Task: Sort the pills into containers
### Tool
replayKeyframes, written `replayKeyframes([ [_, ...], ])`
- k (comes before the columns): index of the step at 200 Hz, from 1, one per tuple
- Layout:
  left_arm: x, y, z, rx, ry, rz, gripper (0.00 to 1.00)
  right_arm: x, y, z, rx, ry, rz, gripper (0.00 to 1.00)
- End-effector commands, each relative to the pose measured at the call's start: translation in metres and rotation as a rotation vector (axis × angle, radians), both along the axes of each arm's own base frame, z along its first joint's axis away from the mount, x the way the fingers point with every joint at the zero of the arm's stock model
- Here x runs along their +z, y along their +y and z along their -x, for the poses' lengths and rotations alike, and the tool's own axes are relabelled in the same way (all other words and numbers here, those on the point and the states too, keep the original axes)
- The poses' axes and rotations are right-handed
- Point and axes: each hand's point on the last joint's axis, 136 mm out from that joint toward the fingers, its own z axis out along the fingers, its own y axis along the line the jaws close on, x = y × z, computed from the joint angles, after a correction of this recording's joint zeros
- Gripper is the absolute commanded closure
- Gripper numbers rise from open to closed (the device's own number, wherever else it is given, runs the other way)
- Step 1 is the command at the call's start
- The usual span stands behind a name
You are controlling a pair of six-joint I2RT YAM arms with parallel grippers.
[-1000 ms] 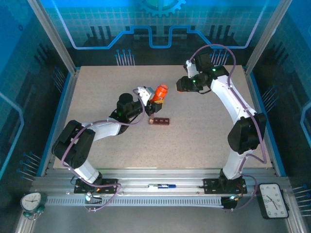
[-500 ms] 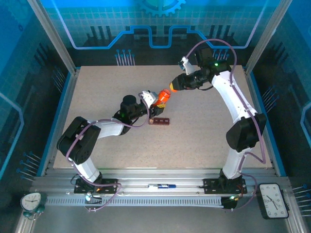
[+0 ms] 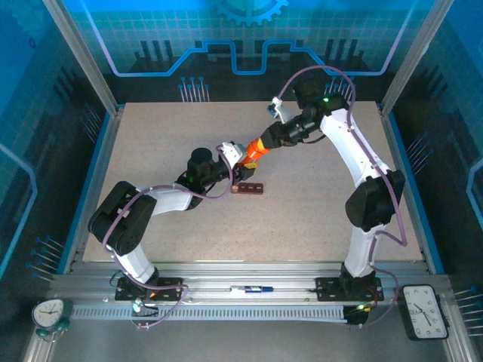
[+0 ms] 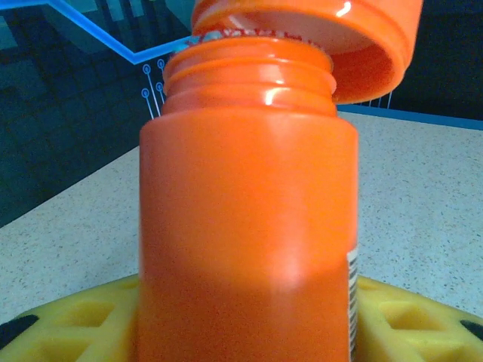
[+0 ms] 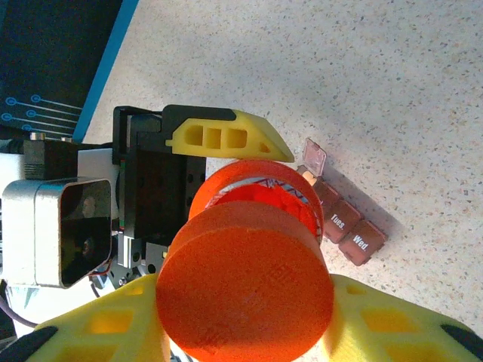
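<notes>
Overhead view of a speckled beige desk [image 3: 317,219] inside a blue-walled cell. The left arm reaches in from the lower left of the frame. At centre left, the left gripper [image 3: 236,157] is clamped on the body of an orange pill bottle [image 3: 247,156], which leans toward the upper right. Just below the bottle, the pill box [image 3: 249,188] lies flat on the desk. It is a short dark red-brown bar of little compartments in a row, apart from both grippers. The right arm curves in from the lower right, and the right gripper [image 3: 266,139] meets the bottle's top end.

In the left wrist view, the bottle fills the middle of the frame, seated between yellow fingers [image 4: 68,328] at the bottom edge. Its threaded neck is bare. The orange cap [image 4: 355,45] sits tilted over the neck at the upper right.

In the right wrist view, the round cap sits in the lower middle, squeezed between the right gripper's two yellow fingers, with the bottle's mouth just behind it. The pill box lies to the right. Two of its lids read "Tues." and "Wed.", and the lid at its upper left end stands open. Whether pills lie inside cannot be told.
</notes>
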Motion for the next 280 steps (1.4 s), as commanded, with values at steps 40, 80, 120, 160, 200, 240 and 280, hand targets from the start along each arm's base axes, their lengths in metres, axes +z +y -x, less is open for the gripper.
replayKeyframes([
  [40, 0.023, -0.013, 0.010, -0.066, -0.082, 0.000, 0.78, -0.005, 0.009, 0.001, 0.040, 0.029, -0.011, 0.54],
  [80, 0.027, -0.014, 0.012, -0.076, -0.093, -0.006, 0.78, -0.012, 0.008, -0.002, 0.055, 0.060, -0.019, 0.54],
  [120, 0.027, -0.015, 0.013, -0.085, -0.094, -0.021, 0.78, -0.015, 0.007, -0.001, 0.087, 0.088, -0.020, 0.54],
  [160, 0.025, -0.018, 0.016, -0.115, -0.089, -0.039, 0.79, -0.025, 0.001, 0.000, 0.129, 0.114, 0.029, 0.53],
  [200, 0.026, -0.019, 0.017, -0.123, -0.083, -0.037, 0.78, -0.033, 0.008, 0.000, 0.146, 0.157, 0.016, 0.53],
  [240, 0.034, -0.019, 0.015, -0.109, -0.085, 0.011, 0.78, -0.038, 0.015, 0.000, 0.092, 0.185, -0.041, 0.56],
  [280, 0.042, -0.019, 0.015, -0.106, -0.094, 0.023, 0.78, -0.043, 0.022, 0.001, 0.005, 0.258, -0.099, 0.58],
])
